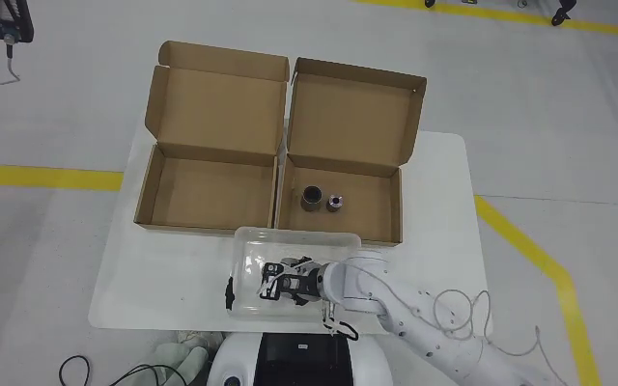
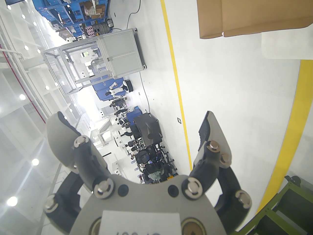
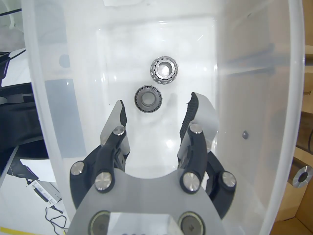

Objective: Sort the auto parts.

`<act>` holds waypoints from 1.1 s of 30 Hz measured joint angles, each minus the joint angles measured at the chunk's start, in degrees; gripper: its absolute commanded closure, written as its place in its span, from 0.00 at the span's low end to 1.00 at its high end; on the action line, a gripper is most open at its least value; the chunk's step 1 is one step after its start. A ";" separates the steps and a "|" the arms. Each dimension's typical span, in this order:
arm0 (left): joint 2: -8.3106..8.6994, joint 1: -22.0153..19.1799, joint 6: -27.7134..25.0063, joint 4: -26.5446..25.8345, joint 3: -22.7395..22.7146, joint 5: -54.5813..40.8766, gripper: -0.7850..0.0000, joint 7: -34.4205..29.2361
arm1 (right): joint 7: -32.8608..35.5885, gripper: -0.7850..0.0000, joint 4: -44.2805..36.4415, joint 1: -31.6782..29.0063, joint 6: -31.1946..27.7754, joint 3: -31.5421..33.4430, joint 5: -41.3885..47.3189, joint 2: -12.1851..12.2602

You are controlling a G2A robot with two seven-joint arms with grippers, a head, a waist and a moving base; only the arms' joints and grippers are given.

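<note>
White tabletop (image 1: 435, 193). Clear bin (image 1: 299, 231) sits at the near edge, roughly centre. Right hand (image 3: 156, 101) is down inside the bin, its arm coming in from the right. The hand is released: fingers (image 3: 195, 108) spread wide, gripping nothing.

Two bearings lie on the bin floor, bores facing the wrist camera. The dark bearing (image 3: 148, 99) is level with the fingertips, in the gap between them and nearer one finger; no contact visible. The light bearing (image 3: 163, 70) is just beyond it, farther from the hand, and the two are almost touching.

Two open cardboard boxes stand side by side on the far half of the tabletop, lids folded back. The left box (image 1: 208, 193) is on the left. The right box (image 1: 372, 207) is just behind the bin's far rim. It holds a dark cylinder (image 1: 311, 198) and a small silver part (image 1: 334, 203) just beside it, both toward the left of the box floor.

Left hand (image 2: 133, 121) is released too, fingers wide apart with nothing between them. Past it are pale floor (image 2: 232, 86), a yellow line (image 2: 176, 74) and a cardboard flap (image 2: 244, 5).
</note>
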 measured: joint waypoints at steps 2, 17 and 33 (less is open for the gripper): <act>0.00 0.00 0.00 0.00 0.00 0.00 0.00 0.00 | 0.32 0.41 0.88 0.51 0.60 -0.59 0.10 -0.38; 0.00 0.00 0.00 0.00 0.00 0.00 0.00 0.00 | 1.23 0.49 4.83 1.97 3.95 -5.34 -3.04 -2.81; 0.00 0.00 0.00 0.00 0.00 0.00 0.00 0.00 | 0.14 1.00 5.80 2.01 5.11 -5.77 -6.02 -3.88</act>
